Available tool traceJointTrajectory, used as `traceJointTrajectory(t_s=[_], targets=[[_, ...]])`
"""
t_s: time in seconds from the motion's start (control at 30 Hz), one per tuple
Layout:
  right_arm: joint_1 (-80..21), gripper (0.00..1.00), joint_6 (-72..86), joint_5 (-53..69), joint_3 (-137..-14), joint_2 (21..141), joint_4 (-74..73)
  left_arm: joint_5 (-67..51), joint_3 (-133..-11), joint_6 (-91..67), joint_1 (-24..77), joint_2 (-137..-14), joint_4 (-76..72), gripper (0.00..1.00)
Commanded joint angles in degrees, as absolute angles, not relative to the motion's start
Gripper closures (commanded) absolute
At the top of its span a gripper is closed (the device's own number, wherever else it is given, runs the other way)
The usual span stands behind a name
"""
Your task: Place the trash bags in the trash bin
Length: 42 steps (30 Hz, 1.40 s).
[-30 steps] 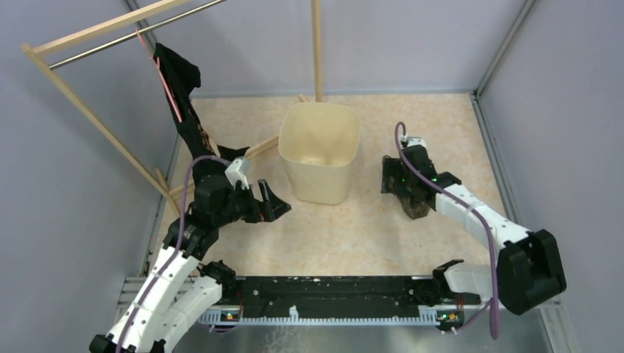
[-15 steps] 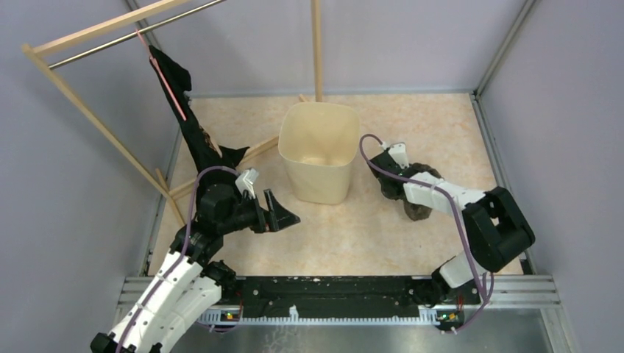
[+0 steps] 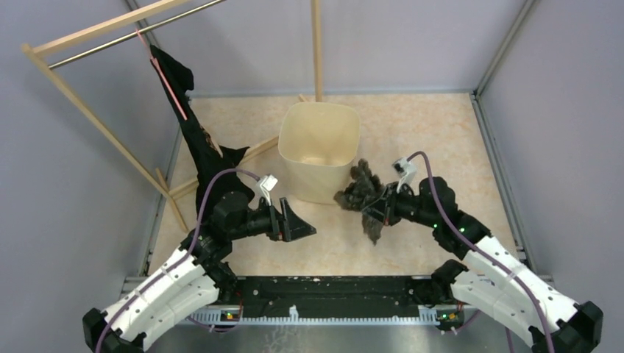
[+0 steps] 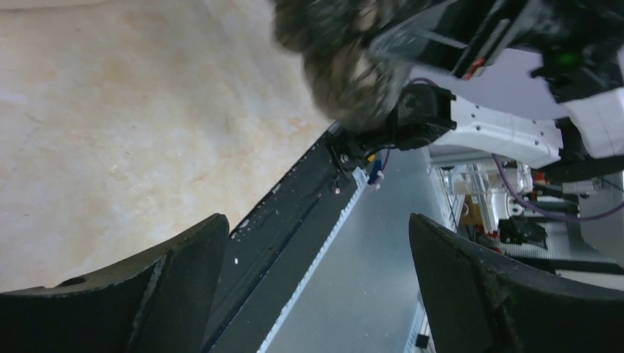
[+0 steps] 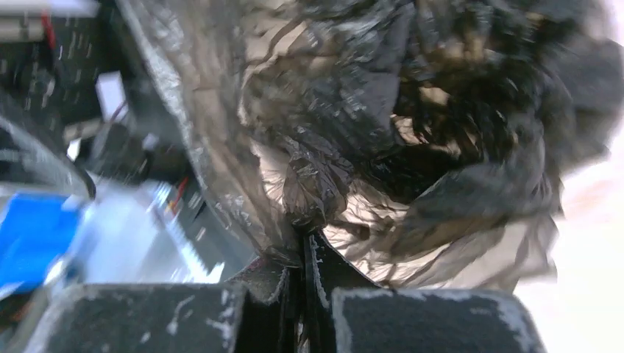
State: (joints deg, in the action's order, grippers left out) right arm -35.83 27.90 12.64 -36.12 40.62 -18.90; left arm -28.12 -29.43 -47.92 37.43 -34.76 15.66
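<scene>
Your right gripper (image 3: 380, 209) is pinched tight on a fold of the crumpled black trash bag (image 3: 357, 193), carrying it bunched just beside the bin (image 3: 318, 184). It likely needs more height to clear the rim. Your left gripper (image 3: 296, 223) hangs spread wide and empty, leaving the bin's mouth free.
</scene>
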Motion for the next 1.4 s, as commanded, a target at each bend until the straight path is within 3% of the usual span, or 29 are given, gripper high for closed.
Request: traceJointTrajectory(t_s=[0.0, 0.17, 0.43, 0.6, 0.7, 0.87, 0.93, 1.13, 1.37], targets=[[-36.1, 1.0, 44.4, 46.5, -22.9, 38.2, 6.8, -23.9, -27.5, -51.7, 45.4, -36.7, 3.9, 0.02], [-36.2, 1.0, 51.8, 49.8, -17.9, 38.0, 17.8, -15.1, -29.8, -51.6, 57.8, -43.7, -0.8, 0.02], [-36.2, 1.0, 53.2, 54.9, -17.8, 39.5, 21.7, 8.9, -38.2, -57.7, 65.4, -55.9, 16.8, 0.02], [-36.2, 1.0, 47.2, 55.9, -19.4, 40.3, 15.9, 6.7, -32.5, -58.1, 65.4, -53.5, 1.2, 0.02], [-36.1, 1.0, 42.4, 54.8, -21.1, 40.6, 10.4, 7.4, -32.1, -58.3, 65.3, -53.0, 0.5, 0.19], [-36.2, 1.0, 35.7, 51.9, -23.9, 42.0, 2.8, 12.7, -34.4, -57.5, 65.3, -50.6, 8.2, 0.7], [-36.2, 1.0, 33.9, 49.4, -24.7, 42.5, -0.4, 15.2, -34.7, -57.3, 65.2, -48.6, 10.6, 0.84], [-36.2, 1.0, 27.8, 26.2, -29.1, 43.2, -15.5, 23.7, -38.8, -56.5, 64.3, -46.4, 23.6, 1.0], [-36.1, 1.0, 28.4, 13.4, -30.2, 43.6, -20.5, 24.3, -43.7, -54.6, 59.4, -49.6, 32.3, 1.0]])
